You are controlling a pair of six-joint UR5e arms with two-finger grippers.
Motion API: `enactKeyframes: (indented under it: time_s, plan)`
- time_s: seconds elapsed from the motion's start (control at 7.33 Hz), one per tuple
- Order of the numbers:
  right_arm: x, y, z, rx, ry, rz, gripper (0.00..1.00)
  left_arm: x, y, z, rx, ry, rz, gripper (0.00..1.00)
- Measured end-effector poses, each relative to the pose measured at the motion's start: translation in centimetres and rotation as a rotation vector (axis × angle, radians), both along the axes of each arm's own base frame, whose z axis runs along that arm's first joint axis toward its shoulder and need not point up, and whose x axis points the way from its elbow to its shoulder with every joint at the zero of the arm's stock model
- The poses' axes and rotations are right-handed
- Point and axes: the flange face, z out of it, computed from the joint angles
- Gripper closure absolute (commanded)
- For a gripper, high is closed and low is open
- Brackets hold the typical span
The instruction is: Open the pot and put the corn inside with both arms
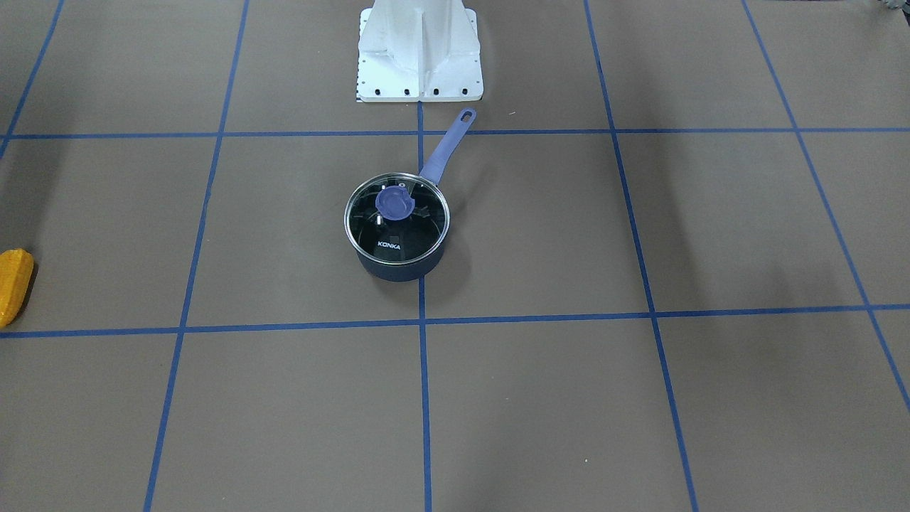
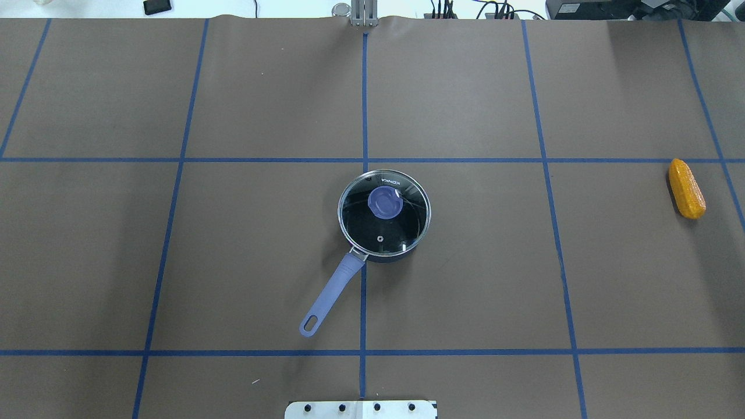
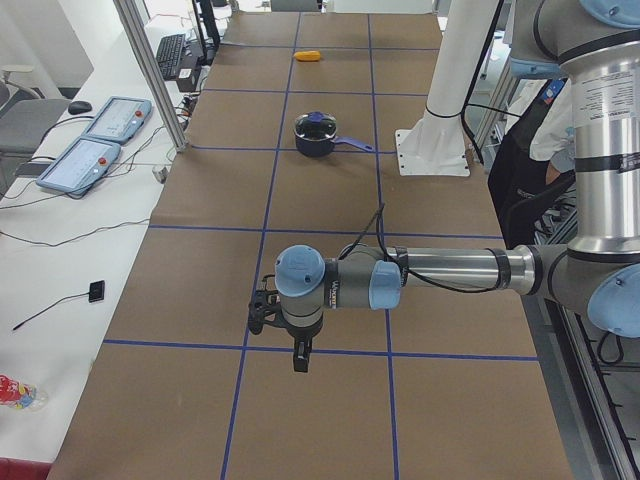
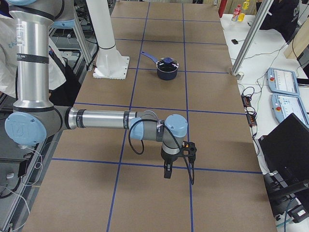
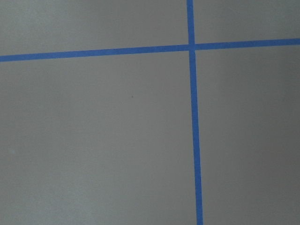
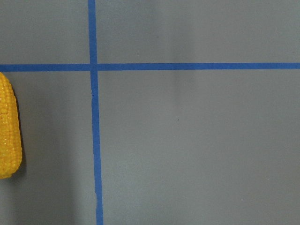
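The pot [image 1: 398, 269] stands at the table's middle, its lavender handle [image 2: 336, 286] pointing toward the robot. The glass lid [image 2: 384, 227] with its purple knob [image 2: 385, 202] sits on the pot. The corn [image 2: 687, 189] lies on the table far to my right, at the left edge of the front view [image 1: 13, 284] and of the right wrist view [image 6: 9, 131]. My left gripper [image 3: 262, 318] hangs over bare table far from the pot. My right gripper [image 4: 189, 149] hangs near the corn's end of the table. Both show only in the side views, so I cannot tell whether they are open or shut.
The white base stand [image 1: 419, 50] is at the robot's side of the table. Blue tape lines [image 2: 364, 116] grid the brown table. Teach pendants [image 3: 100, 120] lie on the side bench. A person [image 3: 530, 130] stands behind the robot.
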Motion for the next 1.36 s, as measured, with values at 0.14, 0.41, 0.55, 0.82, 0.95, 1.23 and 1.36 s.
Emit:
enactKeyframes:
  time_s: [0.14, 0.41, 0.55, 0.82, 0.95, 1.23, 1.36]
  plan:
    - [0.0, 0.0, 0.0, 0.000, 0.000, 0.000, 0.00, 0.0, 0.0, 0.0, 0.000, 0.000, 0.000, 0.01]
    - [0.0, 0.0, 0.0, 0.001, 0.000, 0.000, 0.00, 0.0, 0.0, -0.2, 0.004, 0.000, -0.001, 0.01]
    - [0.0, 0.0, 0.0, 0.001, 0.000, 0.000, 0.00, 0.0, -0.1, -0.4, 0.009, 0.000, -0.001, 0.01]
    - [0.0, 0.0, 0.0, 0.002, 0.000, 0.000, 0.00, 0.0, -0.2, -1.3, 0.025, 0.003, -0.002, 0.01]
    - [0.0, -0.1, -0.1, 0.005, 0.001, 0.001, 0.00, 0.1, -0.3, -2.1, 0.035, 0.016, -0.005, 0.01]
    - [0.0, -0.4, -0.5, 0.048, 0.003, 0.003, 0.00, 0.3, -0.8, -4.9, 0.084, 0.045, -0.008, 0.01]
    - [0.0, -0.9, -1.1, 0.107, 0.002, 0.005, 0.00, 0.3, -1.3, -7.7, 0.142, 0.047, -0.007, 0.01]
